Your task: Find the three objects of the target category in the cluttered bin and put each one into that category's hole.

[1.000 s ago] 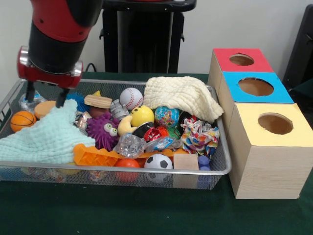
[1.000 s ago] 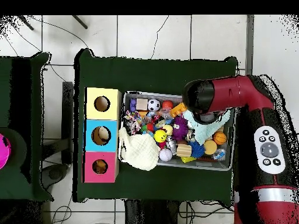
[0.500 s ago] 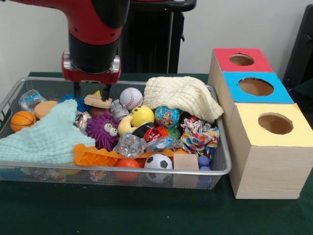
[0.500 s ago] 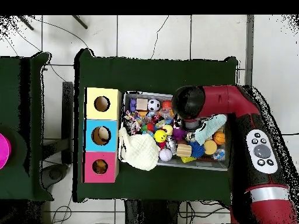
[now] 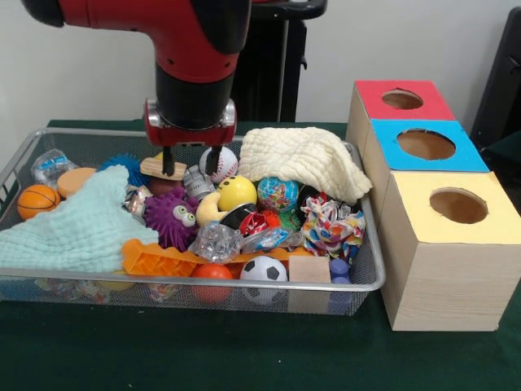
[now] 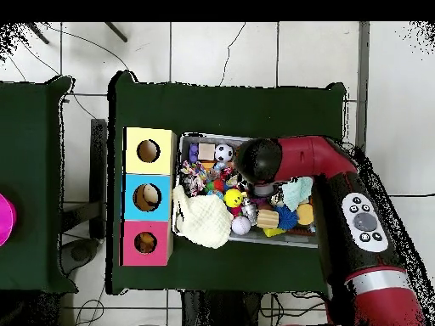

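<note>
end effector (image 5: 190,163) shifted toward baseball (image 5: 218,164), open

In the overhead view the red and black arm (image 6: 293,170) covers the middle of the silver wire mesh bin (image 6: 327,242); its gripper is hidden there.

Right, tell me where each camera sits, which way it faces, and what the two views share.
Front view: across the table, facing the robot; shows the bin, three boxes, and the arm coming down with its open gripper above the toys.
Overhead view: above the table, looking straight down, robot base at bottom; the arm reaches over the bin.
Shared: bin, baseball, cream cloth.
</note>
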Controlling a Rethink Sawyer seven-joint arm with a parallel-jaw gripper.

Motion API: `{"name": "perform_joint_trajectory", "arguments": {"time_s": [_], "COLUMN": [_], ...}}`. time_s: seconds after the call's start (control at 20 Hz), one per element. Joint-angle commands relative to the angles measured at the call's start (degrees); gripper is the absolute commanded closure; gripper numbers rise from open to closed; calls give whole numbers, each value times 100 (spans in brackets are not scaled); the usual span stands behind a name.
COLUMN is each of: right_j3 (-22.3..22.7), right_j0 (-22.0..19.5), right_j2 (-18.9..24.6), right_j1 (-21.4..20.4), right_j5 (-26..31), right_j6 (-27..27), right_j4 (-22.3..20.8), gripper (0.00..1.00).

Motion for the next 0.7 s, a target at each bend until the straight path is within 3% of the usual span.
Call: {"name": "perform_joint_trajectory", "arguments": {"time_s": [0.05,0.7], "right_j3": [598,521], "right_j0": [110,218], "right_j2": [-75,-279], "right_j1": [250,399], "right_j5": [-1012,-1583], "right_j6": [654,710], "right_j4": [100,165], "gripper": [0,0]}}
